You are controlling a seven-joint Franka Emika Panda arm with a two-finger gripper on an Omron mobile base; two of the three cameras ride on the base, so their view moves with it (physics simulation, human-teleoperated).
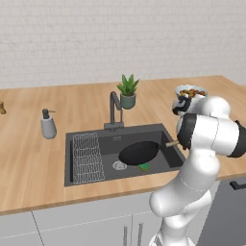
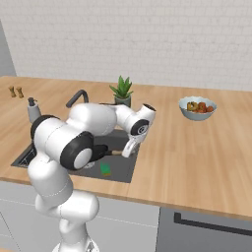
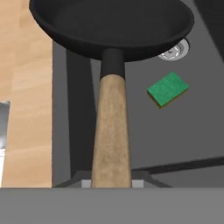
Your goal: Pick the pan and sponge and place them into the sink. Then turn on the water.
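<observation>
The white arm was seen rising from the base in front of the counter [image 1: 33, 158], its elbow folded high over the sink's [image 1: 166, 132] right rim and its forearm bent back toward the basin, with the wrist turned downward. The gripper [image 2: 129, 147] was positioned just above the sink's right edge, its jaws clamped on the end of the pan's light wooden handle, which in the hand view was shown running straight away from the fingers toward the pan bowl. The pan [image 1: 139, 152], round and black, was held over the sink's right half, above the round metal drain [image 1: 119, 166], which was partly hidden beneath its rim; whether the pan's base touched the sink floor could not be told. The sponge [image 3: 168, 89], a small green block with a yellowish underside, was recorded lying flat on the sink floor, beside the drain and near the pan, apart from the handle. A wire grid rack [image 1: 88, 157] was recorded in the sink's left part. The dark angular faucet [image 1: 114, 111] was noted behind the sink's rear rim, a potted plant [image 1: 128, 91] just behind that, a grey soap dispenser [image 1: 47, 124] to the sink's left, and a bowl of fruit [image 2: 197, 108] on the counter well to the sink's right.
</observation>
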